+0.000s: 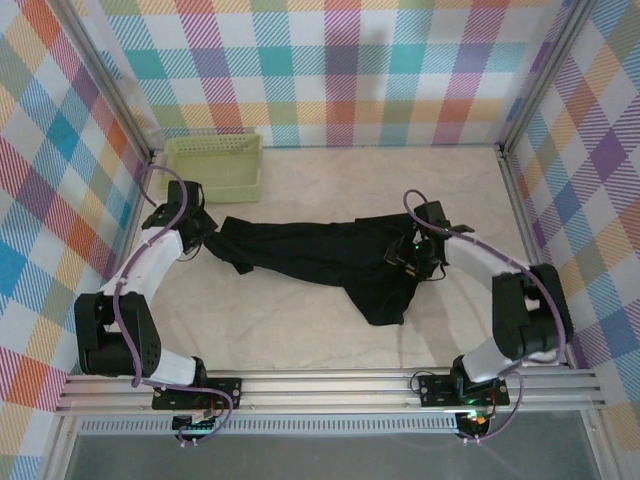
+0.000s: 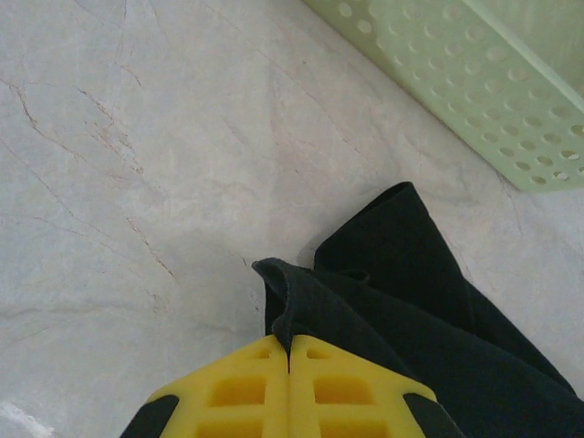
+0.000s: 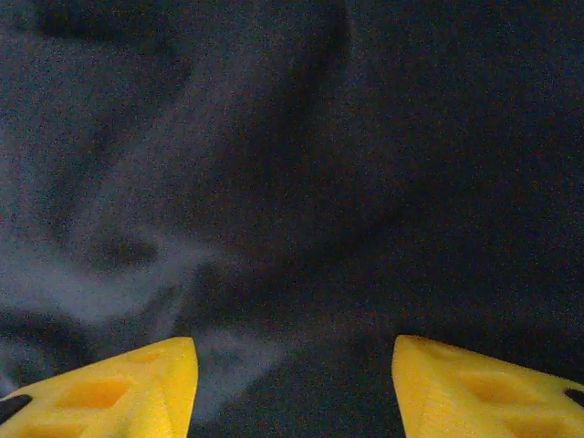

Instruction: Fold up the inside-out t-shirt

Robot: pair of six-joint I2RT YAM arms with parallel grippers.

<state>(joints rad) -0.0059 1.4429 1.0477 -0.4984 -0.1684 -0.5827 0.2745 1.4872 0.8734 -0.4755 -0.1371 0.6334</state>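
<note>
- While the black t-shirt (image 1: 320, 255) lies bunched and stretched across the middle of the table (image 1: 300, 340), its left end sits in the left gripper (image 2: 289, 342) and its right part lies under the right gripper (image 3: 294, 351).
- A pale green basket (image 1: 215, 165) stands just behind the left gripper, near the cloth but not touching it.
- Left fingers are clamped on a fold of the shirt's edge; right fingers stand apart over dark cloth.
</note>
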